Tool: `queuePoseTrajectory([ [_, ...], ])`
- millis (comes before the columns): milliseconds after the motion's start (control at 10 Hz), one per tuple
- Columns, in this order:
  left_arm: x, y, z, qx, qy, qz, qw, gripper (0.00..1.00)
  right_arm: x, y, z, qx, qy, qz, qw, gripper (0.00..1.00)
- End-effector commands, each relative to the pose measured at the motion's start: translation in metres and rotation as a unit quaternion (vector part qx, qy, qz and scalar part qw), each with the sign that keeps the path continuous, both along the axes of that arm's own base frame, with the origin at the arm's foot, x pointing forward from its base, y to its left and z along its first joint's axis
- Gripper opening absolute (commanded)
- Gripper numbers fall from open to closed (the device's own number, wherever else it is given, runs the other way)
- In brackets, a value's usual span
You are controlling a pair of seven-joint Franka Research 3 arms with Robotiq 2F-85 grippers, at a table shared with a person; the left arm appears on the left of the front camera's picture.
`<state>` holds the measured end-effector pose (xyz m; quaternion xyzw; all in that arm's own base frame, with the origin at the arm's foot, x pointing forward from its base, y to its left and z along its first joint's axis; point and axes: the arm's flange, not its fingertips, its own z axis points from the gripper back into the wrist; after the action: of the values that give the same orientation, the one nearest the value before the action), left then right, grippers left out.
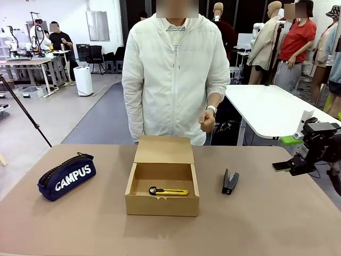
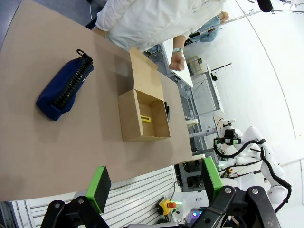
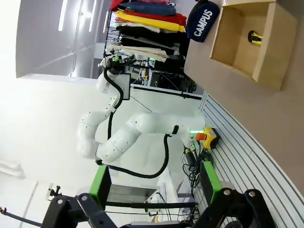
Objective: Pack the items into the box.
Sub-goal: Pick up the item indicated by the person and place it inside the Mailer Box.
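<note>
A: Box?
B: Brown cardboard box (image 1: 162, 205) mid-table, lid flap up and leaning back toward the person. Table (image 1: 277, 224) is brown too.
A: Anything in it?
B: 1 item. The utility knife (image 1: 168, 191), yellow and black, lies flat on the box floor, close to the near wall.
A: Other 2 items?
B: Both out on the table. The stapler (image 1: 229, 182) sits to the robot's right of the box, near it but not touching. The pencil case (image 1: 67, 176), navy with CAMPUS print facing the robot, lies well off to the robot's left of the box, zipper on top.
A: Left gripper?
B: Left gripper (image 2: 156, 183), wrist view: the 2 green pads stand wide apart, nothing between them. It's up high, looking down on the pencil case and box.
A: Right gripper?
B: Right gripper (image 3: 154, 185), same deal: fingers spread, gap empty. In the front view it hangs at the table's right edge, beyond the stapler, touching nothing.
A: Person?
B: White jacket, standing at the far side behind the box. 1 hand (image 1: 206, 120) is curled in a loose fist above the far edge, with a band on the wrist. It touches none of the items.
</note>
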<state>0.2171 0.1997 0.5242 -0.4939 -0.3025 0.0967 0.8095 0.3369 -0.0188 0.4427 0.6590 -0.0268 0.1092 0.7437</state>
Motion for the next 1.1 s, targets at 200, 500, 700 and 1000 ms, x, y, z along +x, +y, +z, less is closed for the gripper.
queuePoseTrajectory([
  [200,0.000,0.000,0.001,-0.004,-0.013,-0.004,1.000,1.00,0.002,0.001,0.002,0.009,-0.009,0.001,1.000,1.00],
  [500,0.000,0.000,0.001,-0.004,-0.013,-0.004,1.000,1.00,0.002,0.001,0.002,0.009,-0.009,0.001,1.000,1.00],
  [700,0.000,0.000,0.001,-0.004,-0.013,-0.004,1.000,1.00,0.002,0.001,0.002,0.009,-0.009,0.001,1.000,1.00],
  [1000,0.000,0.000,0.001,-0.004,-0.013,-0.004,1.000,1.00,0.061,0.031,0.022,-0.198,0.146,0.007,0.969,1.00],
])
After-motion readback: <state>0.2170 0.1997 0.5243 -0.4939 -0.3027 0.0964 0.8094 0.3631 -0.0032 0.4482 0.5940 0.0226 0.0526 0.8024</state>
